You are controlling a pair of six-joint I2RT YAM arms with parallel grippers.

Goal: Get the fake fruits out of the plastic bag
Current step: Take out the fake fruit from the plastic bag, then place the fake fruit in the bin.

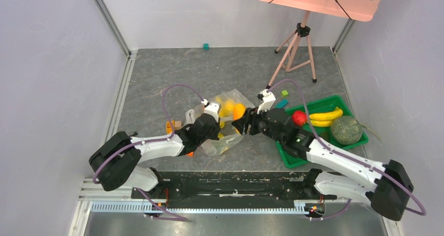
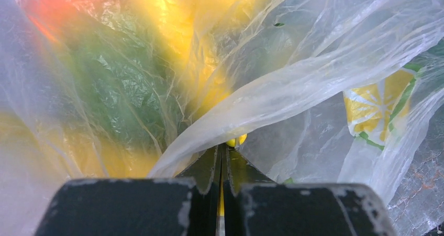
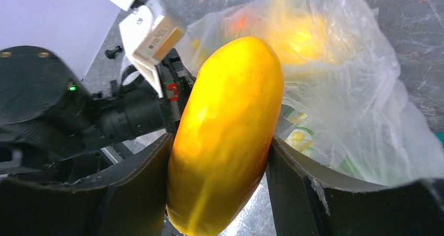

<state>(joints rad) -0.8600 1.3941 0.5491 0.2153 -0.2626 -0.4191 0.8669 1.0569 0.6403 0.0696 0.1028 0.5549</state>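
Robot lab: white-panelled test cell (image 1: 47, 63), aluminium framing (image 1: 107, 16), tripod (image 1: 302, 31).

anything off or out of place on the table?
Nothing spilled or broken. Among the strays: a teal block alone at the far edge of the table, and a green block just outside the tray. Bag crumpled, pinched by left gripper; right gripper holds a yellow fruit.

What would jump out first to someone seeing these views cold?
The big yellow-orange fruit clamped in the right claw at mid-table, close by the clear plastic bag. Next, the left claw pinched shut on a fold of that bag, with more bright fruit blurred inside. At the right sits a green tray holding a banana, a red fruit and a melon.
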